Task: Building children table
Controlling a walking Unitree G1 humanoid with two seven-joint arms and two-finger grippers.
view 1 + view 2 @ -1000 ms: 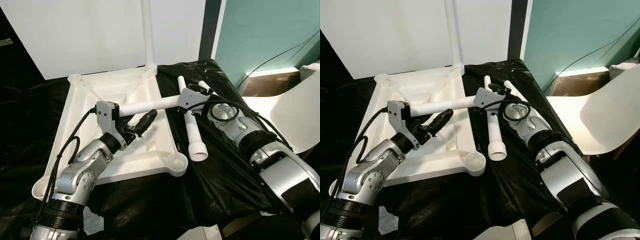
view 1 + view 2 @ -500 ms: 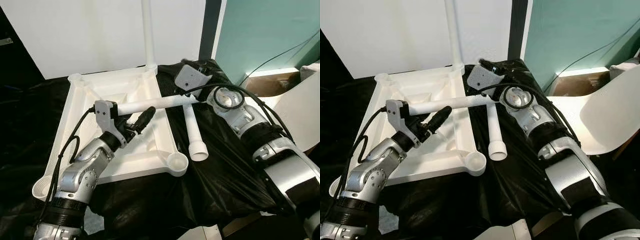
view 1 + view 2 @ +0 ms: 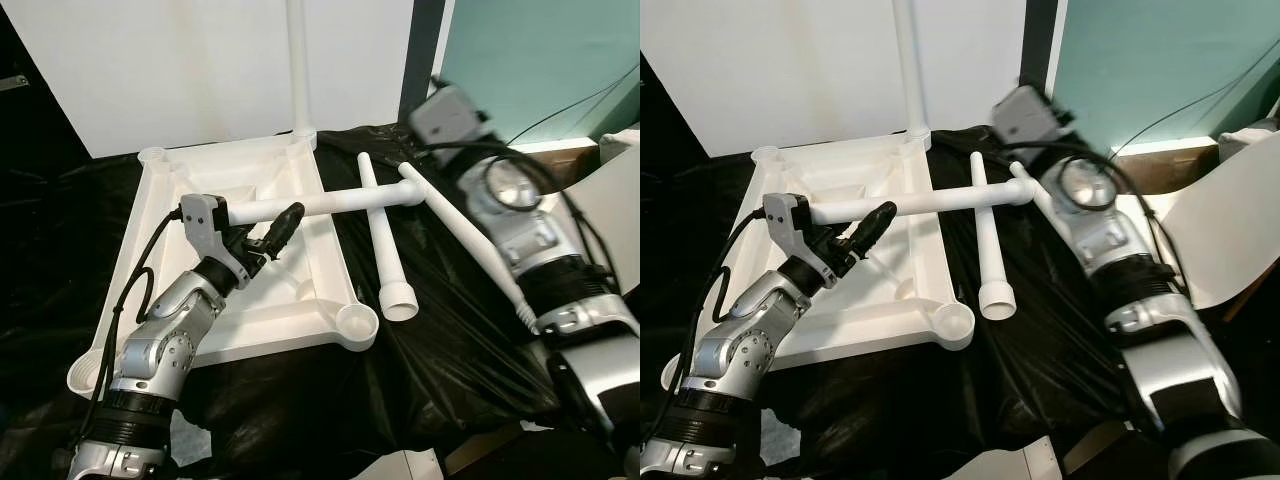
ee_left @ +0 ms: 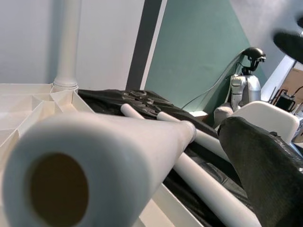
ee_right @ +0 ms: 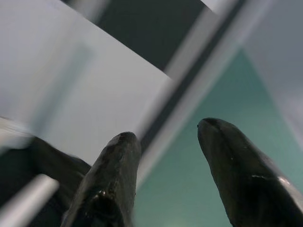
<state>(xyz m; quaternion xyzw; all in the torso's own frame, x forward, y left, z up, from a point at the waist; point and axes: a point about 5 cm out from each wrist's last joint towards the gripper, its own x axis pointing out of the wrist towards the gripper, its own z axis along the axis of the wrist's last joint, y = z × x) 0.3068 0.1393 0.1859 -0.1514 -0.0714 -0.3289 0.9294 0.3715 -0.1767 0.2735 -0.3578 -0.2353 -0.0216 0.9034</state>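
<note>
The leg (image 3: 320, 204) lies across the tabletop (image 3: 180, 330) rim, one end by the open left gripper (image 3: 262, 238) jaws, while the right gripper (image 5: 165, 165), jaws apart and empty, is raised off its far end.

A white wall (image 3: 180, 70) meets a teal wall (image 3: 530, 60) at a dark strip (image 3: 425, 45), with a black sheet (image 3: 440, 340) underneath and a white chair (image 3: 1230, 230) alongside.
</note>
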